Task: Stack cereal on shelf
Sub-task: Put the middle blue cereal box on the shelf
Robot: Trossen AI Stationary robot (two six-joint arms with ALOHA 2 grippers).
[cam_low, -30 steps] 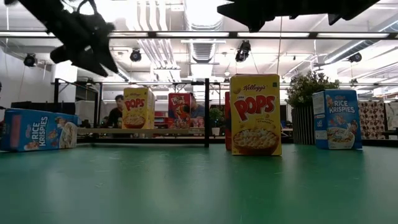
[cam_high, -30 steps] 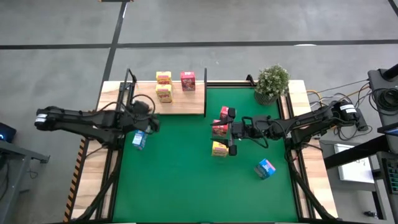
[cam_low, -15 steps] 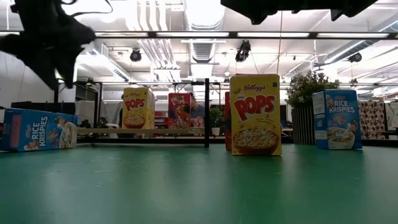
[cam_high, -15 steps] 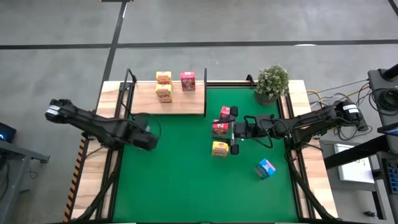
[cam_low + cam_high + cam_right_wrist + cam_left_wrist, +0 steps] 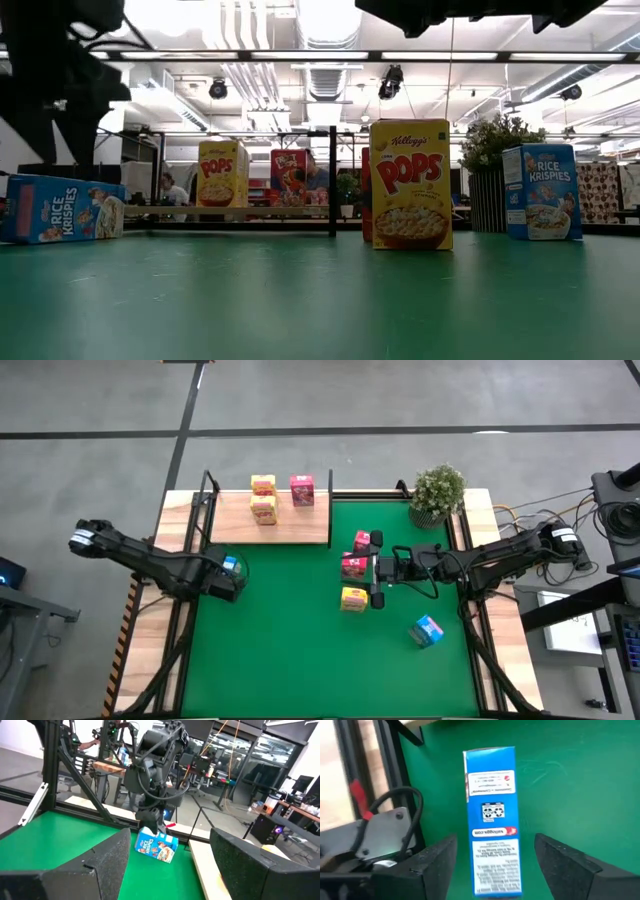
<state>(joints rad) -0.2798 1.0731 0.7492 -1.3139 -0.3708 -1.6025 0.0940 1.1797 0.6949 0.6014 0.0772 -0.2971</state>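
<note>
shelf (image 5: 300,528): I count three cereal boxes up | left fingers (image 5: 490,862) spread, straddling lying blue box (image 5: 492,817) near tabletop's left edge, not gripped | right fingers (image 5: 374,572) spread high above three boxes mid-mat | another blue box (image 5: 427,630) loose | most left

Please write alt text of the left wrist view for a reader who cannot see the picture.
A blue cereal box lies flat on the green mat, in line with the gap between the left gripper's two dark open fingers, which do not touch it. A black frame post and a cable stand beside it.
</note>
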